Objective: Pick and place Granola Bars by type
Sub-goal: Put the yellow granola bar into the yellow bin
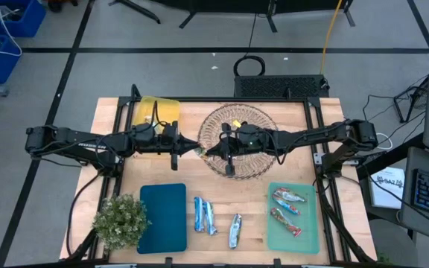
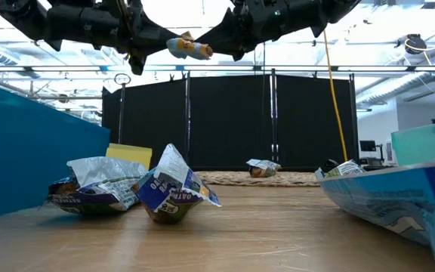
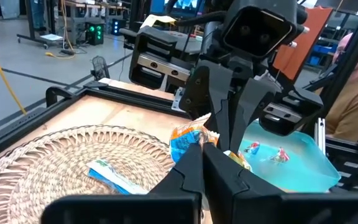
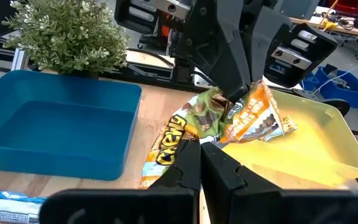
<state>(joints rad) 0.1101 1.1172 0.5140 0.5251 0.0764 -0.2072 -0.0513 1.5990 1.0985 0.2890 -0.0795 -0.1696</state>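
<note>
One granola bar (image 2: 189, 49) in an orange, yellow and green wrapper hangs high above the table, by the left rim of the round wicker basket (image 1: 255, 119). My left gripper (image 1: 191, 147) and my right gripper (image 1: 211, 149) meet nose to nose there, each shut on one end of it. Another bar (image 3: 114, 175) lies in the basket. Three blue and silver bars (image 1: 204, 215) lie on the bare wood near the front edge. Two red ones (image 1: 285, 198) lie in the green tray (image 1: 311, 231). My left gripper pinches the bar's wrapper end (image 3: 188, 142) between its two fingers, coming in level from the table's left. The bar is lifted clear of table and basket. My right gripper pinches the opposite wrapper end (image 4: 188, 134) between its two fingers, coming nearly level from the table's right. The crumpled bar spans the short gap between the two grippers.
A yellow tray (image 1: 166, 106) lies at the far left, a dark teal tray (image 1: 162, 217) at the near left, with a potted plant (image 1: 120, 221) beside it. A black frame edges the table. A person sits beyond the table's right side (image 3: 356, 93).
</note>
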